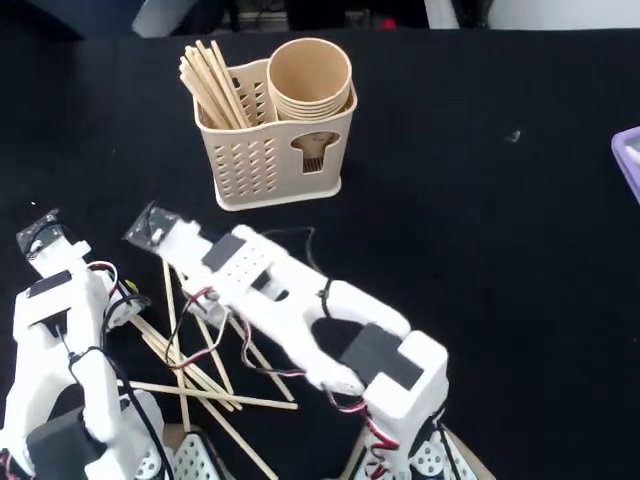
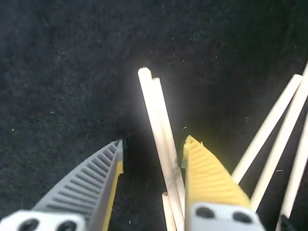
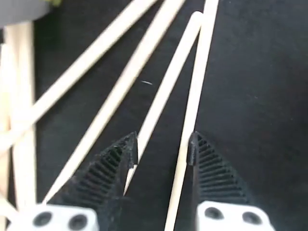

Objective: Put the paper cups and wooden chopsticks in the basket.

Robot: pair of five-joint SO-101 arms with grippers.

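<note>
A beige slotted basket [image 1: 268,165] stands at the back of the black table. It holds a stack of paper cups [image 1: 310,75] and a bundle of wooden chopsticks [image 1: 212,82]. Several loose chopsticks [image 1: 205,385] lie crossed near the front, between the two arms. My left gripper [image 2: 154,142] is open low over the cloth, and a pair of chopsticks [image 2: 155,110] lies between its fingers, close to the yellow finger [image 2: 207,178]. My right gripper [image 3: 162,137] is open too, with two chopsticks [image 3: 166,96] running between its black fingers.
More chopsticks [image 2: 276,132] lie just outside the left gripper's yellow finger. A purple object [image 1: 628,155] pokes in at the table's right edge. The right arm's body [image 1: 290,300] stretches diagonally over the loose chopsticks. Bare cloth [image 1: 480,250] lies right of the basket.
</note>
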